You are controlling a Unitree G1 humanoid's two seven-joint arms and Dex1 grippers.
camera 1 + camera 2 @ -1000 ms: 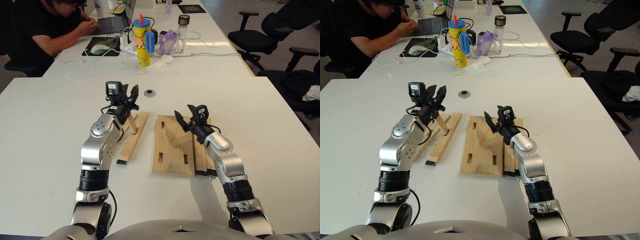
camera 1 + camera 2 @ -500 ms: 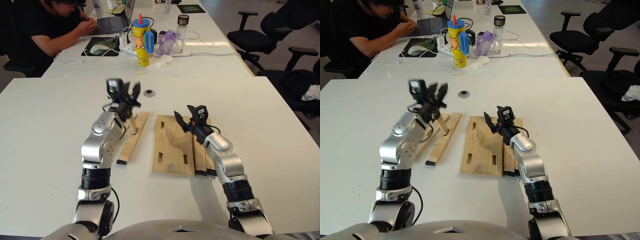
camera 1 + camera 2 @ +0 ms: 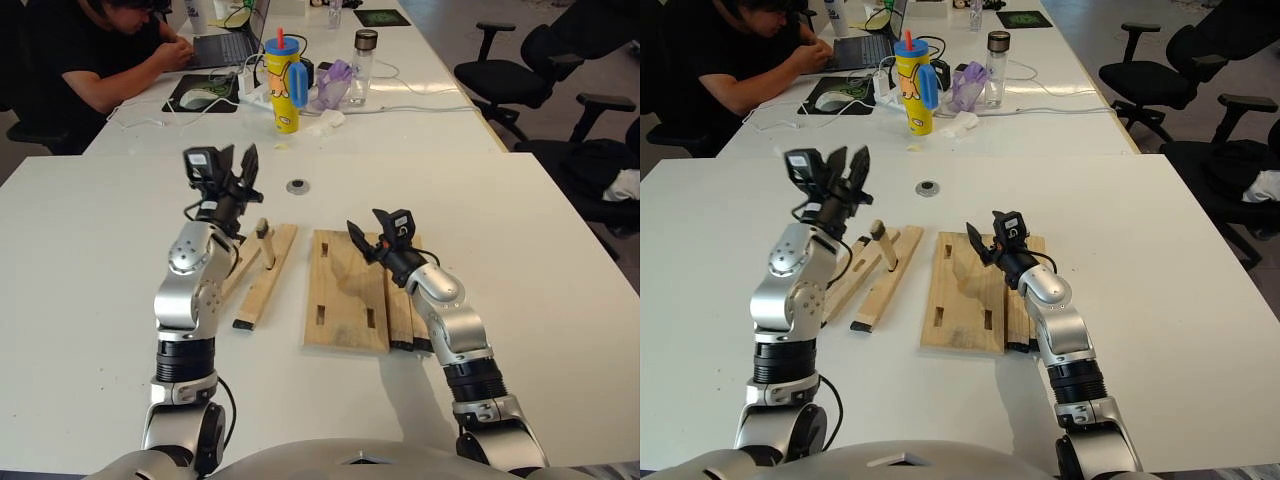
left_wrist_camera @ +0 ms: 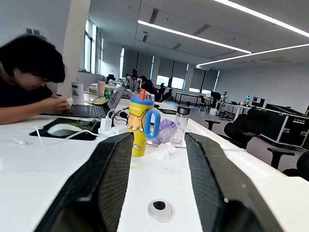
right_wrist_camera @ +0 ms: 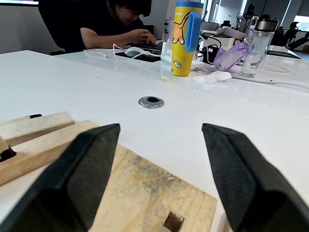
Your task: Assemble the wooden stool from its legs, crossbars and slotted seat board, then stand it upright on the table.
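The left tool [image 3: 237, 160], spread and empty, is lifting away toward the upper left, leaving the legs [image 3: 268, 270] lying left of centre; the right tool [image 3: 366, 225], also spread, is hovering over the centred seat board [image 3: 343, 295], so nothing is being joined

Yellow cup [image 3: 284, 92], clear bottle [image 3: 363, 65], laptop [image 3: 229, 45] on far table; grommet [image 3: 297, 186] near.

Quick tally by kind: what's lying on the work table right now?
Seat board: 1
Bar piles: 2, left pile and right pile; bars per pile unclear
Grommet: 1
Total: 4
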